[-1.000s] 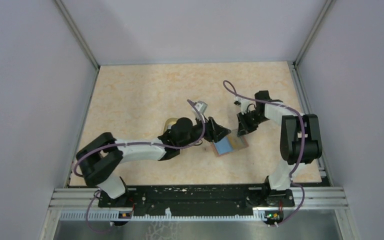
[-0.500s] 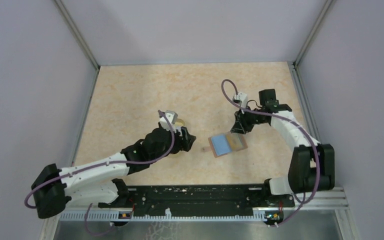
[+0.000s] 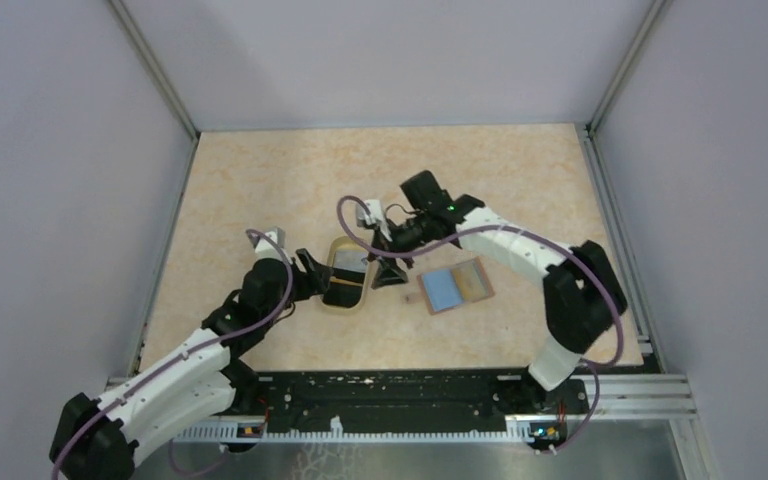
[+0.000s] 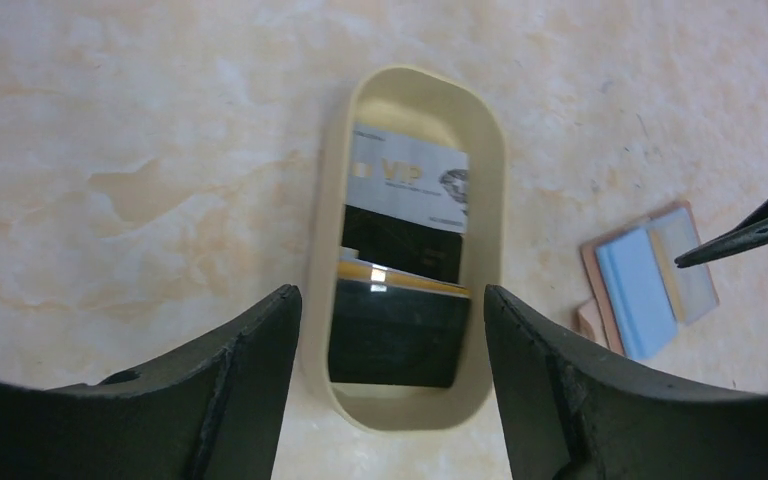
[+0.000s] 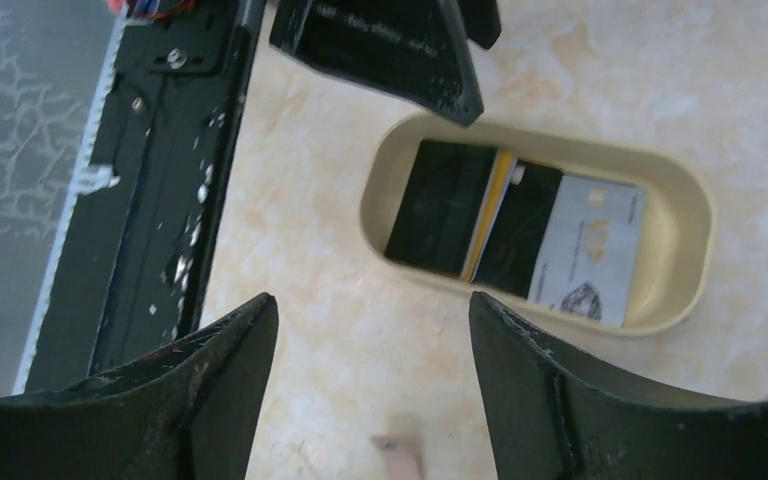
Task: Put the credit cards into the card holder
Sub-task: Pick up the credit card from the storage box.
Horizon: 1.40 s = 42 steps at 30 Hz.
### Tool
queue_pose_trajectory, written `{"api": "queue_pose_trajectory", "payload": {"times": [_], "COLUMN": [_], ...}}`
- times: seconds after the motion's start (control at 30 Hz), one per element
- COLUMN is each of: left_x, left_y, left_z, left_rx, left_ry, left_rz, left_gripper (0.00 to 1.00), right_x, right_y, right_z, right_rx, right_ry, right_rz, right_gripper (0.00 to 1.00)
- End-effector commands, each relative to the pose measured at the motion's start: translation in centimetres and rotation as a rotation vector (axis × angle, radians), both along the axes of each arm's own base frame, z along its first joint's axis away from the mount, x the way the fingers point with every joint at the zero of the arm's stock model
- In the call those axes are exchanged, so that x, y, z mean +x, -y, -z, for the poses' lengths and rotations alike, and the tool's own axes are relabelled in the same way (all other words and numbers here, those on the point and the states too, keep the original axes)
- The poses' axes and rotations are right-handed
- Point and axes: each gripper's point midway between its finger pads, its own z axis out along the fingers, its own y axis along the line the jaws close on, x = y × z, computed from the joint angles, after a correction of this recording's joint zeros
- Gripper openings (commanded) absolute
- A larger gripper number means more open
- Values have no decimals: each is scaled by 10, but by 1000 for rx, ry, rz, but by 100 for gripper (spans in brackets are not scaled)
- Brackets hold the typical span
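A left claw (image 4: pixel 388 300) hangs released over a pale marbled table (image 4: pixel 110 120), its two dark fingers spread wide with nothing between them. Directly below and ahead of it sits an oval, tan-rimmed dish (image 4: pixel 415 78), framed between the two fingers in the left wrist view. Three credit cards (image 4: pixel 400 335) lie overlapping in a row inside the dish. A black one with a yellow stripe is nearest this claw, a plain black one is in the middle, and a silver-white one marked "VIP" is at the far end. The card holder (image 4: pixel 650 290) lies flat on the table to the right of the left claw, past the dish and apart from it. It is open, with its light blue inside facing up and its reddish-brown edge showing around it. The right claw (image 5: pixel 372 305) is also released, its fingers standing wide apart and gripping nothing. It hovers on the opposite side of the dish from the left claw, between the dish and the card holder. From its own camera the dish lies ahead of it and a little to the right, with the striped card's end on the left. The left claw's dark fingers show beyond the dish, at the top of that view. In the left wrist view, one pointed fingertip of the right claw reaches in above the card holder's far edge.
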Motion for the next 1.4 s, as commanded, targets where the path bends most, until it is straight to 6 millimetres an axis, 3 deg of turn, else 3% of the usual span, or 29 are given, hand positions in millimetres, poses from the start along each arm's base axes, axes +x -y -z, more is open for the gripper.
{"api": "queue_pose_trajectory", "payload": {"times": [0.0, 0.13, 0.27, 0.43, 0.6, 0.87, 1.03, 1.37], "left_x": [14, 17, 12, 6, 3, -2, -2, 0], "left_y": [0, 2, -5, -12, -11, -7, -7, -5], "left_z": [7, 25, 40, 46, 58, 73, 72, 70], "left_rx": [-105, -103, -113, -127, -110, -100, -99, -97], "left_ry": [-47, -82, -108, -108, -162, -229, -229, -223], "left_rz": [23, 9, -30, -52, -52, -41, -38, -30], "left_gripper": [72, 58, 50, 49, 48, 37, 28, 26], "right_x": [32, 59, 61, 58, 53, 37, 29, 2], "right_y": [-45, -79, -96, -100, -103, -106, -106, -110], "right_z": [-11, -2, 37, 69, 81, 100, 99, 50], "right_rx": [-23, -52, -173, -268, -310, -372, -371, -264], "right_ry": [-46, -144, -247, -266, -268, -274, -307, -418], "right_rz": [65, 137, 178, 211, 211, 186, 162, 82], "right_gripper": [69, 57, 50, 49, 50, 50, 49, 47]}}
